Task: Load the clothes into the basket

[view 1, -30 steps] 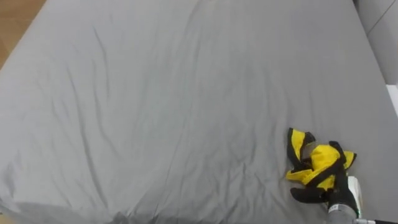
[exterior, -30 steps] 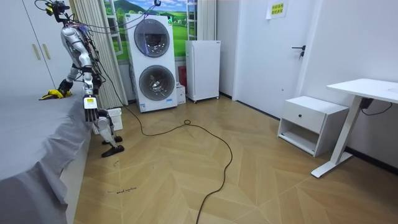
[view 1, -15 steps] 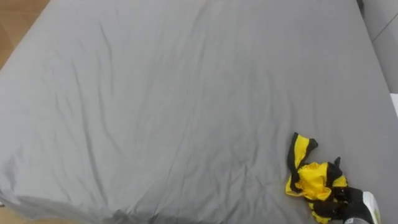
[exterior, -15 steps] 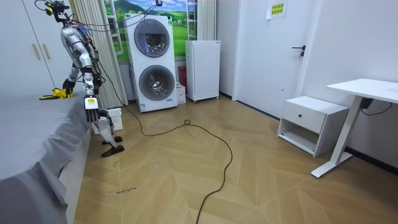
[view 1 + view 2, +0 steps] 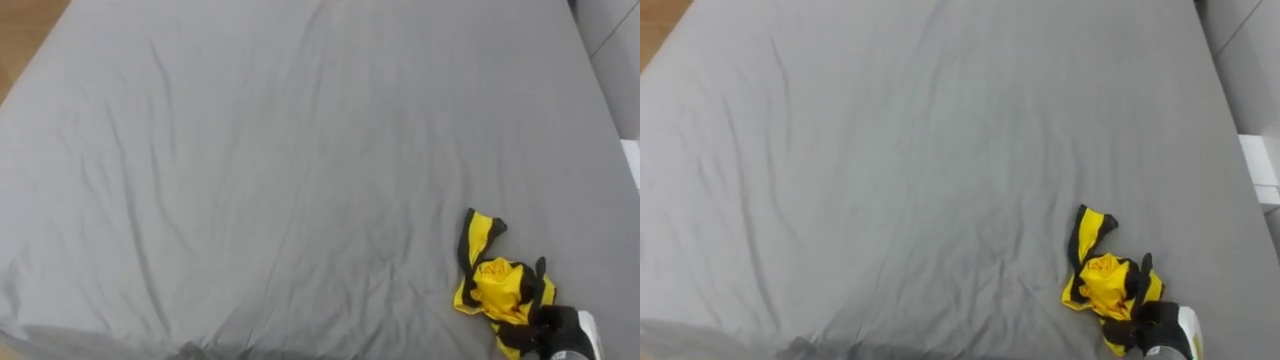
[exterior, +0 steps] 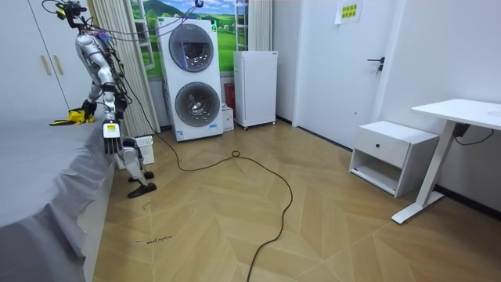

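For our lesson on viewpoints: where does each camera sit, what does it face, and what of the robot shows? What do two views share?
Left eye view: on the robot's head, looking down at the bed; right hand grips the garment.
Right eye view: beside it, same bed, hand and garment.
Room view: across the floor, facing the whole robot at the bedside; left hand hangs.

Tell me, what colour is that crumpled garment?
The garment is yellow with black trim, clearest in the left eye view.
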{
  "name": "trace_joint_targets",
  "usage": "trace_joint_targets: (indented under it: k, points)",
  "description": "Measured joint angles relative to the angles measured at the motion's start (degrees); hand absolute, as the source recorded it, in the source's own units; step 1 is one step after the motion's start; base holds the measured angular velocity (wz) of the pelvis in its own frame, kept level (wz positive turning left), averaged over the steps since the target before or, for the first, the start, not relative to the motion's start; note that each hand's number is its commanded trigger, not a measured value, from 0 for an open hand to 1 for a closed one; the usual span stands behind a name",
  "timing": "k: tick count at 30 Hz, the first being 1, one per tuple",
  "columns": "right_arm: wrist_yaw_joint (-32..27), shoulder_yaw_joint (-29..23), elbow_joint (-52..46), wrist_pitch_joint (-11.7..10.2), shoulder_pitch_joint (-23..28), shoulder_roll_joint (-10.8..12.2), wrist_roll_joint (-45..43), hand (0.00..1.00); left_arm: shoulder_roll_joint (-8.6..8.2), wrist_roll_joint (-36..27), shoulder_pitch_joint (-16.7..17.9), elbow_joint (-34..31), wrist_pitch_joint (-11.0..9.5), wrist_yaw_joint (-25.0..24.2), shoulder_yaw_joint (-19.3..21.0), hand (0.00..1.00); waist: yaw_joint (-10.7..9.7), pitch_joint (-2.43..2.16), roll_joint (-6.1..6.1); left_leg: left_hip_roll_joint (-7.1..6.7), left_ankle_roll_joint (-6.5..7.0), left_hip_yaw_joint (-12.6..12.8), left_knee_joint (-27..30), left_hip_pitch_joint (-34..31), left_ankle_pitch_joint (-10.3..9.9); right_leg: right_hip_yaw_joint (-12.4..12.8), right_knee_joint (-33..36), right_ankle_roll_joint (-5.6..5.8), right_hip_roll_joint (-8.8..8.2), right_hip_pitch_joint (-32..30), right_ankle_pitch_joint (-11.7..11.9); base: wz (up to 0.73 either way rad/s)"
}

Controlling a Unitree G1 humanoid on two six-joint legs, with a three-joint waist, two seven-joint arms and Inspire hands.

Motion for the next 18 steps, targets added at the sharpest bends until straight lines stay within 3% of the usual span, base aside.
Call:
trace_joint_targets:
  k: [2,5,8,9,12,18]
  points:
    - [0.5,-0.7,-1.0,0.0,0.5,0.0,0.1,1.00,0.06,0.0,0.1,0.0,-0.1,0.0,0.6,0.00,0.0,0.22,-0.35,-0.01,0.00,0.0,-0.6,0.9,0.0,0.4,-0.1,0.02,-0.01,0.4,0.0,-0.12]
    - [2.0,-1.5,-1.2,0.0,0.5,-0.1,0.1,1.00,0.10,-0.1,0.3,0.1,-0.3,0.2,2.0,0.00,-0.3,-0.06,-1.05,-0.07,0.00,0.0,-0.9,1.4,0.0,0.7,-0.1,0.05,0.15,0.8,0.0,-0.09]
    - [2.6,-3.0,-2.9,1.2,0.5,-0.1,1.8,1.00,0.11,0.0,0.5,0.2,-0.2,0.1,3.1,0.00,-0.2,-0.05,-1.55,-0.10,0.00,1.0,-1.9,3.5,0.0,1.5,-0.1,0.19,0.27,2.3,-0.1,-0.16]
    - [2.8,-3.2,-5.7,2.2,1.0,-0.2,1.8,1.00,0.03,0.2,0.7,0.0,-0.2,0.1,4.2,0.00,-0.2,-0.10,-1.77,-0.12,0.00,1.7,-2.3,4.6,0.0,2.1,-0.1,0.31,0.29,2.9,-0.2,-0.23]
    - [3.8,-4.7,-12.2,2.5,2.1,-0.3,1.0,1.00,0.09,2.0,0.8,-0.5,0.1,0.1,6.6,0.00,-1.5,0.07,-2.21,-0.28,0.00,2.4,-2.6,6.8,0.0,3.0,-0.4,0.54,0.15,4.8,-0.3,-0.11]
    - [4.3,-7.9,-26.0,3.8,5.0,-0.6,1.2,1.00,-0.02,2.7,0.3,-2.0,0.7,0.0,7.5,0.00,-3.1,-0.20,-2.90,-0.46,0.00,3.8,-2.7,9.4,0.0,3.8,-0.7,0.72,0.00,6.7,-0.4,-0.09]
